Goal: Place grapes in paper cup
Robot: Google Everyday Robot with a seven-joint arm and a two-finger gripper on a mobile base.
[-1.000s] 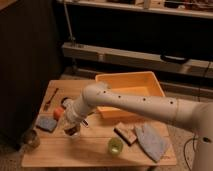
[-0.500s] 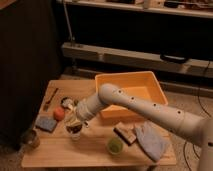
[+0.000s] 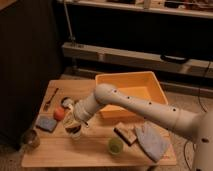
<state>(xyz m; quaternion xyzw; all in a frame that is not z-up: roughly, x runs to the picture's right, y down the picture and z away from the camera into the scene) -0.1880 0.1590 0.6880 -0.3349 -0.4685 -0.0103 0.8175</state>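
Directly under the end effector sits the paper cup.

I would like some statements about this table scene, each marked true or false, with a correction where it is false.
1. The gripper is over the left part of the wooden table, above the paper cup. True.
2. The orange bin stands at the front left corner of the table. False: it stands at the back right.
3. The small green bowl sits near the front edge, right of the paper cup. True.
4. The orange-red round fruit lies inside the orange bin. False: it lies on the table, left of the gripper.
5. A blue sponge lies left of the fruit. True.
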